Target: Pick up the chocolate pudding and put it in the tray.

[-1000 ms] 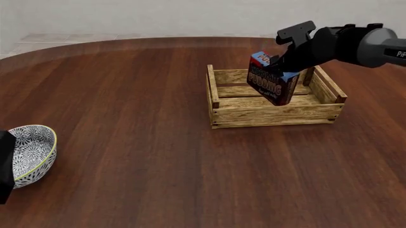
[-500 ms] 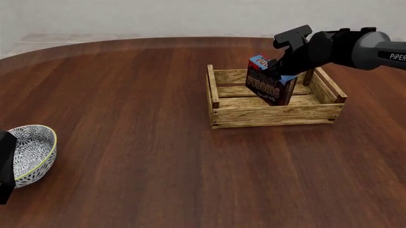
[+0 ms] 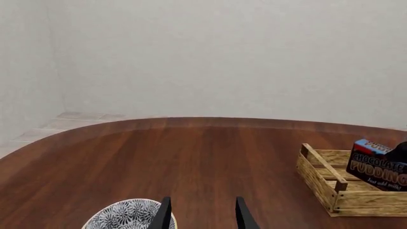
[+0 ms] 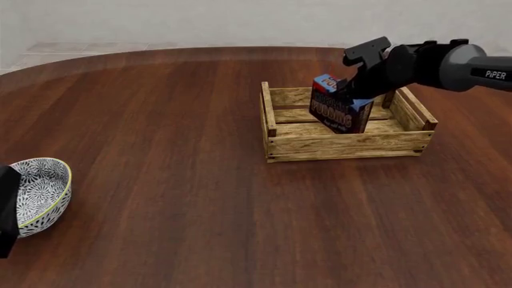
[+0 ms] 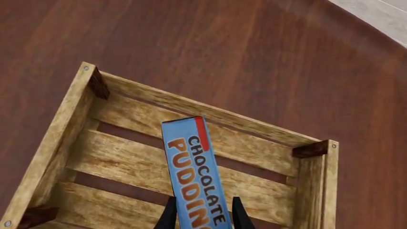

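Note:
The chocolate pudding point(image 4: 339, 108), a small carton with a blue top and dark brown front, hangs tilted inside the tray point(image 4: 344, 146), a light-wood slatted crate at the right of the table. Its lower end is down near the crate floor. My right gripper point(image 4: 354, 90) is shut on the carton's upper end. In the right wrist view the carton point(image 5: 192, 171) sits between my fingers point(image 5: 169, 215), above the crate's slats point(image 5: 45, 155). My left gripper point(image 3: 202, 220) is open and empty at the near left, by the bowl. The left wrist view also shows the carton point(image 3: 378, 170) in the crate point(image 3: 319, 180).
A white-and-black patterned bowl point(image 4: 40, 191) stands at the near left edge of the table, right beside my left arm point(image 4: 6, 210); it also shows in the left wrist view point(image 3: 124, 217). Brown wooden table point(image 4: 176, 180) stretches between bowl and crate.
My right gripper has lowered the pudding deeper into the tray and shifted slightly to the left. The left arm has not moved.

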